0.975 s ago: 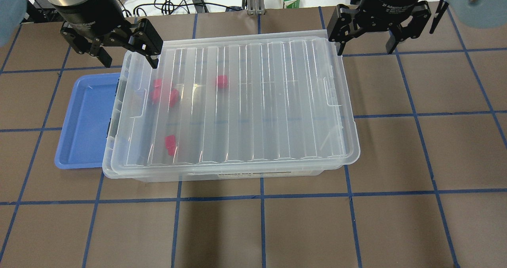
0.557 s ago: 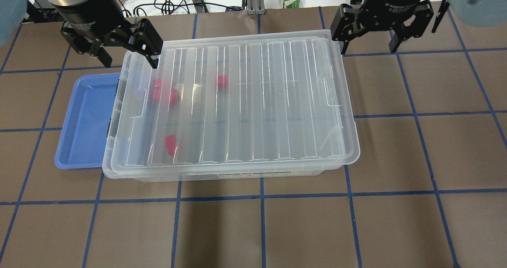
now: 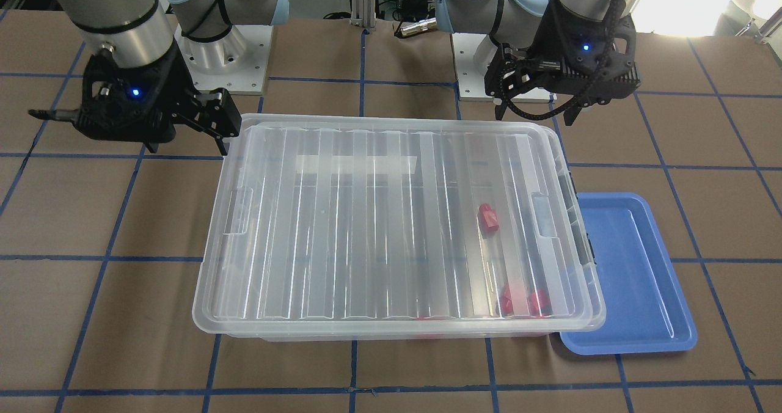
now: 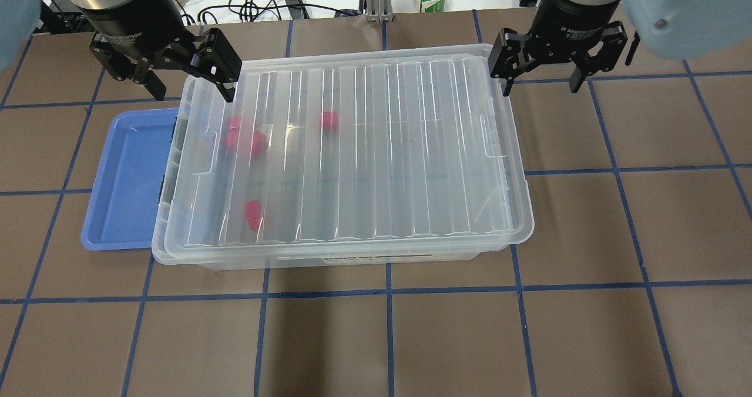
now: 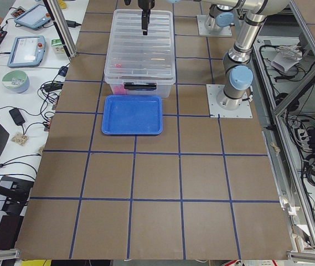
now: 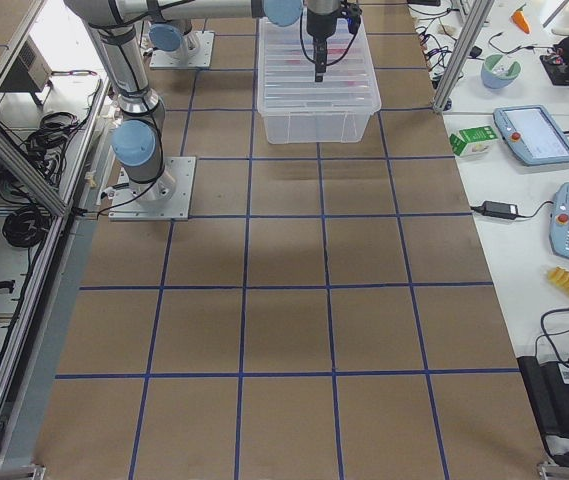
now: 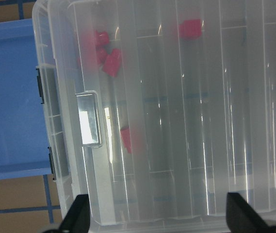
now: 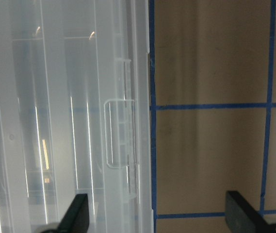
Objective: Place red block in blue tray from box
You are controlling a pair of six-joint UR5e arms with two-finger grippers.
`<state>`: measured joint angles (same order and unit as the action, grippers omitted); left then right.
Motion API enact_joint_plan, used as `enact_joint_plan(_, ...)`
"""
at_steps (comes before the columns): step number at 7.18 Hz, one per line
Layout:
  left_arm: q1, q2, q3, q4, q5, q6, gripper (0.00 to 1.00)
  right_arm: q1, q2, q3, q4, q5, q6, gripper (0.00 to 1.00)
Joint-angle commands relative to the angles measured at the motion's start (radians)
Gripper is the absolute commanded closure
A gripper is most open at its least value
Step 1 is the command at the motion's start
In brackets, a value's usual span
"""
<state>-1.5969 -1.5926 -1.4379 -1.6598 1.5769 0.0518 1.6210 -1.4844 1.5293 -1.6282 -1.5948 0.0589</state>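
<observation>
Overhead, the left gripper [image 4: 192, 88] hangs above the left end of the box [image 4: 352, 260] with its jaws spread wide and holding nothing. The right gripper [image 4: 540, 83], equally wide apart and empty, hangs above the box's right edge, half over bare table [image 4: 646, 226]. The ribbed lid [image 4: 382, 150] is on. Beneath the left gripper, under the lid, lie the red blocks: a cluster [image 4: 244, 141], one red block [image 4: 329, 121] toward the right gripper, and another [image 4: 254, 214] apart. The blue tray [image 4: 126, 180] sits below the left gripper's outer side, against the box's end.
</observation>
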Motion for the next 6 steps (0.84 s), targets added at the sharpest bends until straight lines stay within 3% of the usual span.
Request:
enact_joint_plan(1,0.000,0.000,-0.004,0.000,0.000,0.000,0.00,-0.003,0.021,0.168,-0.208,0.001,-0.008,0.00)
enact_joint_plan(2,0.002,0.002,-0.003,0.000,-0.002,-0.001,0.00,-0.006,0.036,0.233,-0.317,0.001,-0.010,0.00)
enact_joint_plan(3,0.000,0.002,-0.009,0.000,0.000,-0.001,0.00,-0.007,0.036,0.244,-0.350,-0.002,-0.010,0.00)
enact_joint_plan(6,0.000,0.002,-0.001,0.000,0.000,0.000,0.00,-0.007,0.048,0.255,-0.360,0.001,-0.010,0.00)
